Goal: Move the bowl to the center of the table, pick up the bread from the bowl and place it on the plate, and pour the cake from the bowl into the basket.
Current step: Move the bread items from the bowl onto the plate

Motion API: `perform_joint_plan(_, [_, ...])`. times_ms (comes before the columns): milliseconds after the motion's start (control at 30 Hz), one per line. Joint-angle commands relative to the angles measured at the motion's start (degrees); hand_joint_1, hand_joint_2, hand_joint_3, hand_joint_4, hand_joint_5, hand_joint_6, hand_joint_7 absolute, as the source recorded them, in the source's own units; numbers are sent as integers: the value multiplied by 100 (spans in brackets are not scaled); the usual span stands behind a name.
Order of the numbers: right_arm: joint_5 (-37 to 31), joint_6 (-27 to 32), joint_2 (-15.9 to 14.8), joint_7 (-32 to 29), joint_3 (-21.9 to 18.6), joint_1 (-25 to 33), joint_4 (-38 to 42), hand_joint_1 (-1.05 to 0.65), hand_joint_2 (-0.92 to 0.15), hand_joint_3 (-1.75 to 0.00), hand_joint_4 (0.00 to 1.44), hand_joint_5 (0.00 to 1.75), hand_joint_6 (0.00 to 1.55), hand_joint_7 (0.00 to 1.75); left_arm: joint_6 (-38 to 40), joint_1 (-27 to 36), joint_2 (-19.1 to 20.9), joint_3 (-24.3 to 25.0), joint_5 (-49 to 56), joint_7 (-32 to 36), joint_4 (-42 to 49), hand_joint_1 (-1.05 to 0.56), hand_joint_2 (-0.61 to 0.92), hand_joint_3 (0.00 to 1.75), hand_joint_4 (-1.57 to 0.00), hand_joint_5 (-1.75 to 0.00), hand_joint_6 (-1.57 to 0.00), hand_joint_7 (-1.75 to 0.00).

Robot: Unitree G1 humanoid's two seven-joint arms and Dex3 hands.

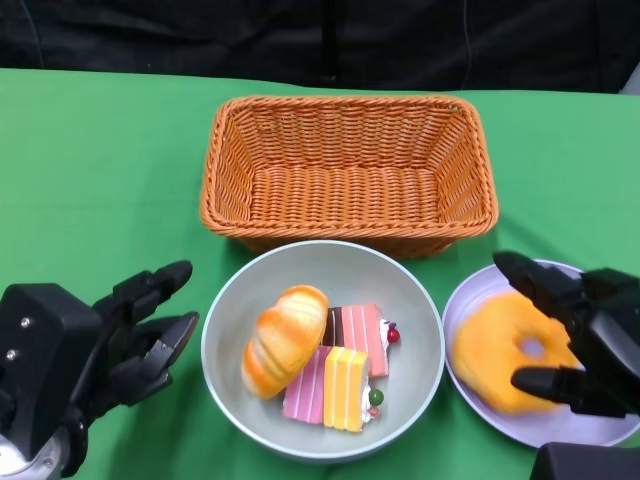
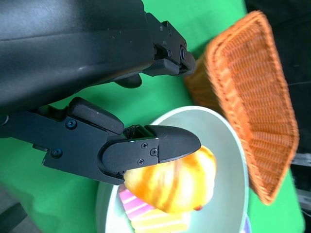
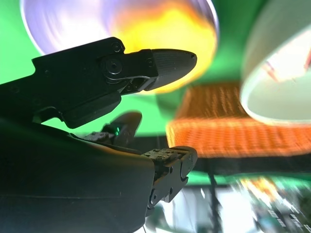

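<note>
green table [image 1: 100,160] under dark backdrop, both hands' fingers [image 1: 150,290] spread, released, beside bowl [image 1: 225,340].

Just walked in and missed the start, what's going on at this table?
A humanoid robot is sorting toy food. The bowl holds a bread roll and cake slices, in front of the empty basket. The left robot hand waits open beside the bowl; the right robot hand hovers open over a donut on the plate.
</note>
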Motion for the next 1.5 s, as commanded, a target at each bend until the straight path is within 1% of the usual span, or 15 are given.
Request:
perform_joint_plan(33, [-30, 79, -109, 42, -73, 82, -91, -74, -92, -35, 85, 64, 32, 7, -20, -22, 78, 47, 21, 13, -66, -69, 92, 59, 0, -73, -28, -1])
perform_joint_plan(133, [-19, 104, -102, 65, -81, 110, -126, -74, -92, -35, 87, 67, 32, 7, -2, -22, 74, 56, 5, 8, -70, -69, 92, 59, 0, -73, -28, -1])
perform_joint_plan(167, [5, 93, -97, 52, -87, 131, -140, -73, -92, -34, 85, 67, 32, 7, 12, -21, 73, 62, -8, 2, -74, -69, 92, 58, 0, -73, -27, -1])
perform_joint_plan(267, [81, -50, -48, -141, -95, 159, -135, -70, -92, -30, 77, 71, 34, 6, 19, -20, 74, 60, -7, 6, -77, -68, 92, 58, 0, -73, -28, -1])
perform_joint_plan(333, [123, -136, -13, -238, -89, 158, -136, -68, -92, -30, 69, 70, 34, 6, -3, -19, 80, 49, 19, 15, -69, -69, 92, 58, 0, -71, -27, -1])
perform_joint_plan(467, [185, -165, 113, -263, -43, 124, -278, -68, -92, -31, 64, 68, 33, 5, 28, -27, 52, 79, -52, -3, -96, -69, 92, 58, 0, -71, -27, -1])
perform_joint_plan(600, [256, -171, 216, -228, -15, 62, -336, -67, -92, -29, 64, 72, 35, 5, -64, -44, 27, 92, -48, 28, -58, -69, 92, 57, 0, -72, -28, -1])
perform_joint_plan(767, [344, -283, 261, -292, -25, 18, -260, -67, -92, -27, 64, 74, 36, 6, -40, -71, 4, 81, -3, 74, -54, -69, 92, 58, 0, -71, -28, -1])
perform_joint_plan(900, [460, -198, 345, -69, 5, 9, -478, -66, -92, -27, 60, 74, 35, 5, -7, -43, 11, 102, -34, 54, -165, -68, 92, 58, 0, -68, -27, 0])
perform_joint_plan(1500, [512, -298, 476, -22, 184, -120, -684, -67, -92, -26, 54, 78, 37, 6, -13, -47, -15, 92, -51, 35, -179, -69, 92, 57, 0, -66, -26, 0])
